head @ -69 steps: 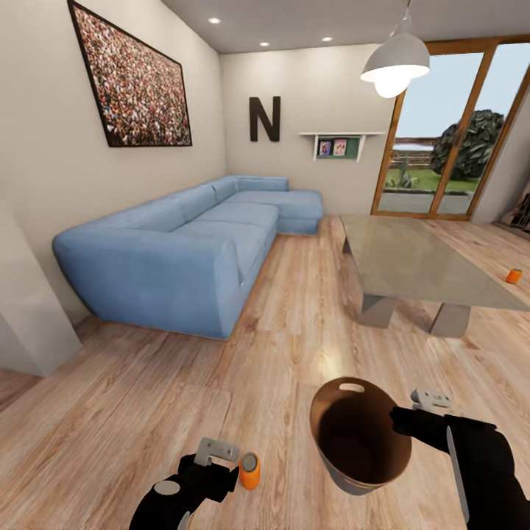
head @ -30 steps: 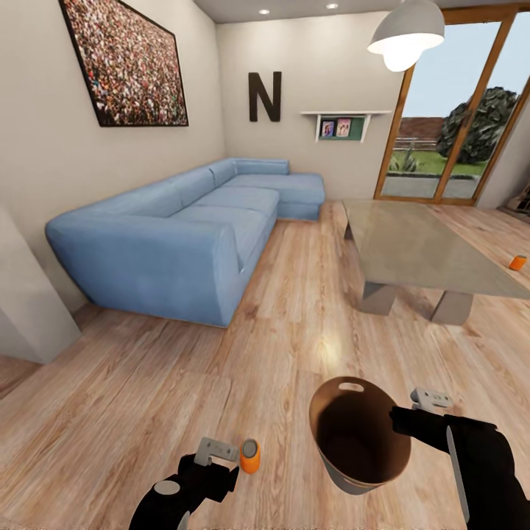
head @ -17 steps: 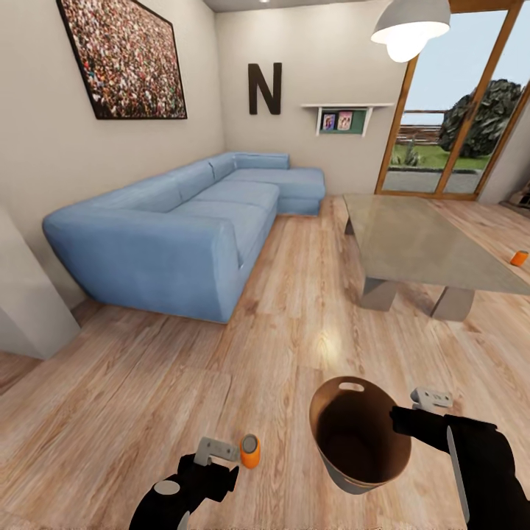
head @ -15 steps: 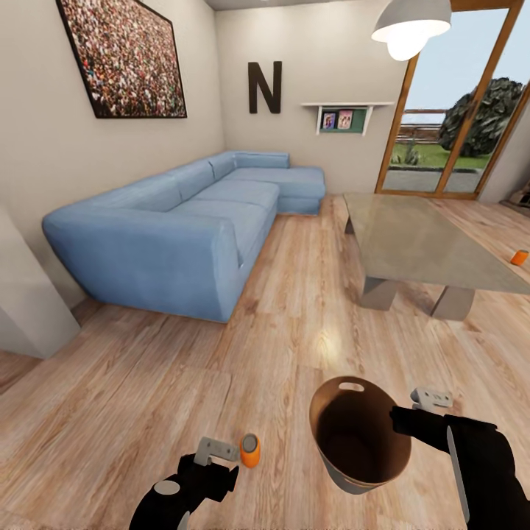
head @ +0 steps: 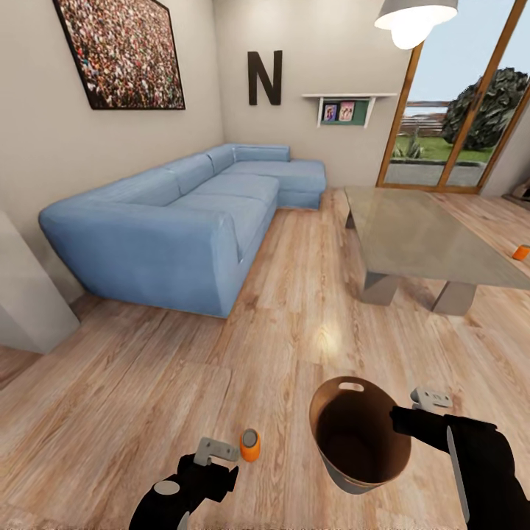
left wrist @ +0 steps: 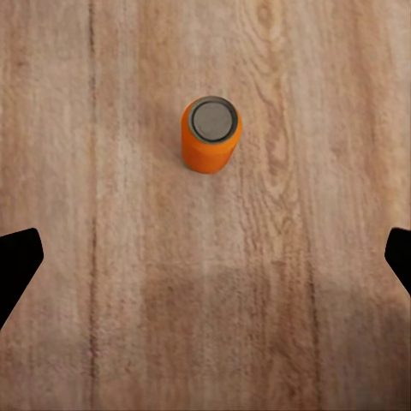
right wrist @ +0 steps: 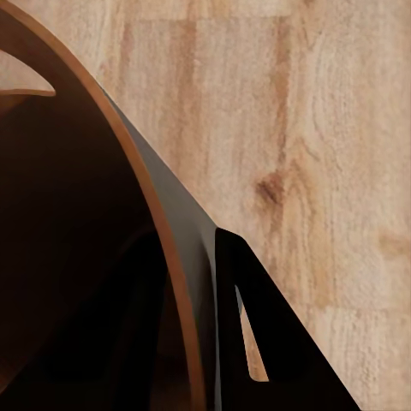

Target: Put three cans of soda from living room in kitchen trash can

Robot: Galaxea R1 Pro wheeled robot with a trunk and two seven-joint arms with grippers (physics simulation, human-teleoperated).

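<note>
1. We see a small bright-orange soda can with a grey metal top (head: pixel 250 445) standing upright on the light wood plank floor (head: pixel 147 383), just in front of our left hand (head: pixel 216 450).
2. From the left wrist camera that can (left wrist: pixel 211 134) stands apart from the hand, whose two dark fingertips (left wrist: pixel 17 261) are spread wide with nothing between them: the hand is open.
3. Our right hand (head: pixel 403 421) holds the round brown coppery-rimmed trash bin (head: pixel 358 434) by its rim, tilted so its dark inside faces us; the slot cut-out sits at the far rim.
4. In the right wrist view one finger (right wrist: pixel 257 342) lies outside the bin wall (right wrist: pixel 128 171) and one inside, clamped on it.
5. A second orange can (head: pixel 521 252) stands on the floor beyond the far right edge of the low grey glass-topped coffee table (head: pixel 419 235).
6. The blue sectional sofa (head: pixel 184 221) runs along the left wall, well apart from both cans.
</note>
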